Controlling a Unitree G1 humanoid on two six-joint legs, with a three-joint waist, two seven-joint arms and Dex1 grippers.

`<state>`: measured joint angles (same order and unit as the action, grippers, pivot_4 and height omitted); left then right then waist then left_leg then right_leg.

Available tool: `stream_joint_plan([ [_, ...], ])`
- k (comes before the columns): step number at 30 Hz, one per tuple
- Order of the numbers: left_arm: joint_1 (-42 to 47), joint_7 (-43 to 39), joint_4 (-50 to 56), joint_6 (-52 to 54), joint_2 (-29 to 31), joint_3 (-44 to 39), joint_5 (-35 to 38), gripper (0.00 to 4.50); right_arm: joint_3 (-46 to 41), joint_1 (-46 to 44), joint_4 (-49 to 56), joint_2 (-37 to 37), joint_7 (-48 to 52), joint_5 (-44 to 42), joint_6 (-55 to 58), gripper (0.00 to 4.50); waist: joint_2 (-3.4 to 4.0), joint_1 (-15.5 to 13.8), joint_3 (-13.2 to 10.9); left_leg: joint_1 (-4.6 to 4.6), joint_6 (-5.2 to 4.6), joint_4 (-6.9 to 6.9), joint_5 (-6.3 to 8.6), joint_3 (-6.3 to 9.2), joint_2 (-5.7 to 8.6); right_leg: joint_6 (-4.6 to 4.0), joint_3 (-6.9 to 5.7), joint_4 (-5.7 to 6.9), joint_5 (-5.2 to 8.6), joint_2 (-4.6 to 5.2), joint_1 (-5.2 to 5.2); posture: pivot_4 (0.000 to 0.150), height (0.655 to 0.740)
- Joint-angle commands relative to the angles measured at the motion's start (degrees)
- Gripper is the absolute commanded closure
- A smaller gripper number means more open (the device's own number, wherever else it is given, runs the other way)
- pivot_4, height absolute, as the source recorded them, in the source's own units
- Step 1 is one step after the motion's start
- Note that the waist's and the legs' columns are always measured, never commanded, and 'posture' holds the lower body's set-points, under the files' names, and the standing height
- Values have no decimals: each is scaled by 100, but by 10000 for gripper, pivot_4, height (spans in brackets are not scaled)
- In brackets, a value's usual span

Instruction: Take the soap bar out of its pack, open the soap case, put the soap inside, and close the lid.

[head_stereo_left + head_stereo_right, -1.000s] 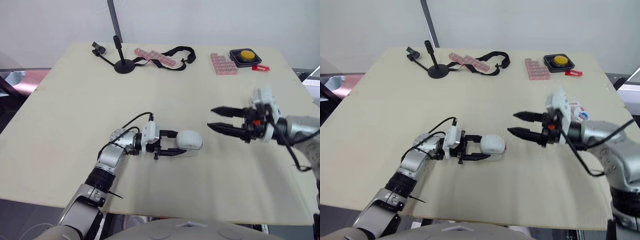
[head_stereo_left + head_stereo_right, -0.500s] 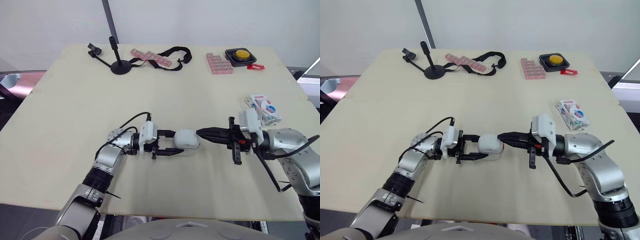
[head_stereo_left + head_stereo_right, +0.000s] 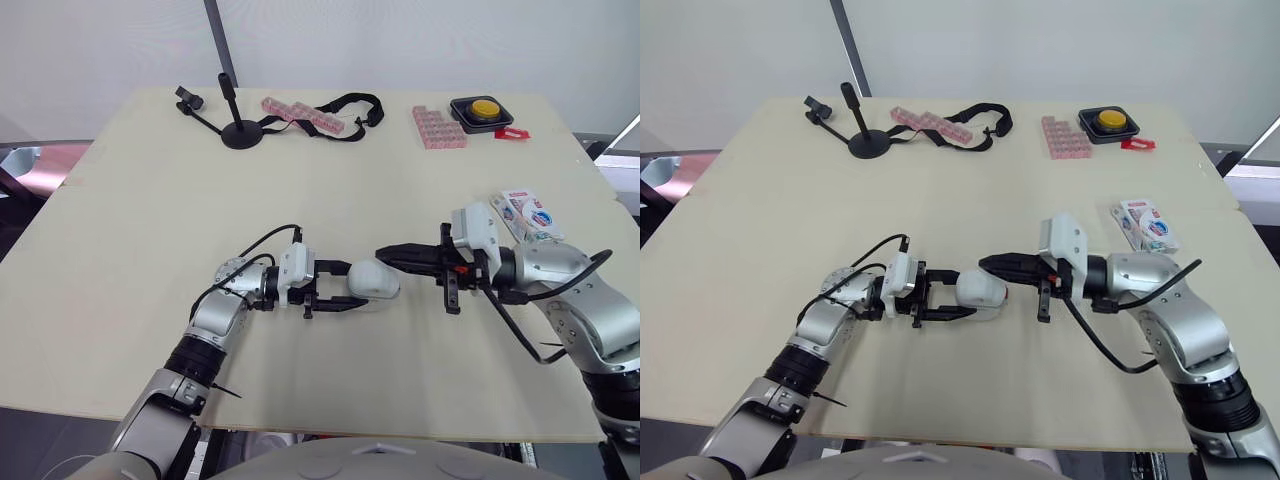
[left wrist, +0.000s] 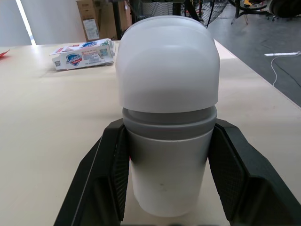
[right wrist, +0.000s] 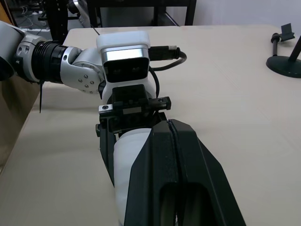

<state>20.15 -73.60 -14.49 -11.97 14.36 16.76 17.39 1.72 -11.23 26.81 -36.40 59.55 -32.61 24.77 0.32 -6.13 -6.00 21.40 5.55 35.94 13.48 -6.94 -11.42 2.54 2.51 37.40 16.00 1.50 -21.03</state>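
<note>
The left arm lies low along the desk (image 3: 330, 180), the left tool (image 3: 343, 287) pinching the soap case (image 3: 375, 279) mid-desk. The right arm reaches in level, the right tool (image 3: 384, 255) pressed together, its tips now further over the case's end than before.

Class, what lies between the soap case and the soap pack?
The right tool, shut and pointing at the soap case, stretches between it and the soap pack, as the left eye view shows.
</note>
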Motion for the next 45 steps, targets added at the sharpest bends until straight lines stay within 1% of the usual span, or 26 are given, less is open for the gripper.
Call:
stream_joint_plan([
  [1, -73, 25, 1, 46, 119, 21, -114, 25965, -26, 7, 102, -94, 107, -48, -115, 44739, 0, 1, 0, 0, 0, 0, 0, 0, 0, 0, 1, 0, 0, 0, 0, 1500, 7400],
  [7, -67, 30, 4, 55, 131, 22, -116, 25965, 61, 46, 96, -100, 136, 43, -139, 44739, 0, 1, 0, 0, 0, 0, 0, 0, 0, 0, 0, -1, 0, 0, 0, 1500, 7400],
  [12, -41, 31, -1, 57, 132, 12, -110, 25965, 305, 107, -59, -269, 115, 454, -194, 44739, 0, 4, 0, -1, 0, 0, 0, 0, 0, 0, 0, -2, 0, 0, 0, 1500, 7400],
  [27, -26, 69, 19, 81, 141, 8, -106, 25965, 733, 59, -215, -500, 290, 859, -655, 44739, -4, 50, 3, -31, 0, -6, 0, 0, -1, 0, 0, -12, 0, 1, 31, 1500, 7400],
  [31, -33, 72, 30, 95, 142, 15, -98, 25965, 869, 35, -303, -542, 208, 967, -545, 44739, -5, 75, 4, -38, 0, -8, 0, 0, -1, 0, 0, -14, 0, 1, 39, 1500, 7400],
  [35, -36, 85, 40, 92, 141, 19, -98, 25965, 968, 24, -350, -624, 114, 990, -290, 44739, -11, 99, 12, -46, 1, -11, 0, 1, -1, -1, -1, -18, 0, 3, 49, 1500, 7400],
  [41, -60, 95, 72, 107, 149, 24, -100, 25965, 1050, 33, -358, -690, 121, 1000, -201, 44739, -21, 122, 24, -64, 1, -17, 0, 1, 0, -1, -1, -23, 1, 4, 66, 1500, 7400],
  [45, -81, 86, 116, 135, 166, 20, -83, 25965, 793, 60, -443, -576, 4, 843, -325, 44739, -20, 134, 25, -83, 2, -28, 1, 1, 0, -1, -2, -37, 1, 6, 86, 1500, 7400],
])
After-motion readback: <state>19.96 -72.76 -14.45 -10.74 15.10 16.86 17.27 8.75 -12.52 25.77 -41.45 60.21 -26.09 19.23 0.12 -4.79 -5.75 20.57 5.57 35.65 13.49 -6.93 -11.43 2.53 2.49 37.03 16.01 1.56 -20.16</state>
